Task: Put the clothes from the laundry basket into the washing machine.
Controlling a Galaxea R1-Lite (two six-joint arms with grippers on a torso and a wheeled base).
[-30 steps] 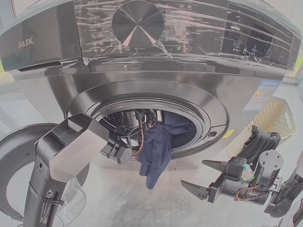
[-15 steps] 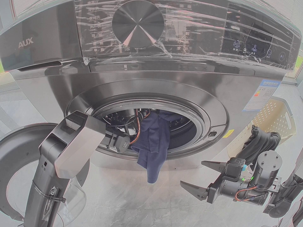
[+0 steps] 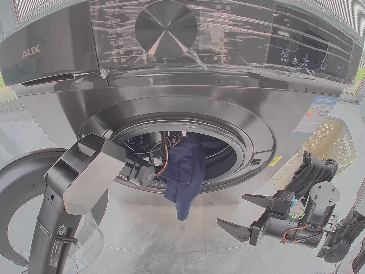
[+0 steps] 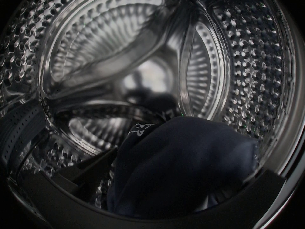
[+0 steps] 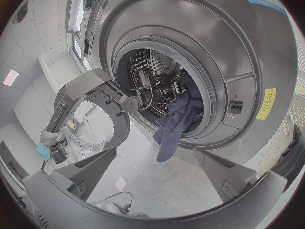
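Observation:
The washing machine (image 3: 182, 96) fills the head view with its round opening (image 3: 243, 145) uncovered. My left gripper (image 3: 178, 136) is inside the drum, near the top of the opening, open beside a navy garment (image 3: 186, 172). The cloth hangs over the door rim and down toward the floor. In the left wrist view the navy garment (image 4: 184, 163) bulges in front of the perforated drum (image 4: 254, 80) and covers one finger. My right gripper (image 3: 232, 209) hovers open and empty low at the right, in front of the machine; its fingers (image 5: 95, 166) frame the opening.
The cream laundry basket (image 3: 334, 141) stands right of the machine, with black clothes (image 3: 311, 172) draped over its near edge. The round glass door (image 3: 15, 187) is swung open at the left, behind my left arm. Grey tiled floor (image 3: 152, 233) lies below.
My left gripper has pushed deeper into the drum, drawing the navy garment up and slightly left; less of it hangs outside. The right arm has stayed put.

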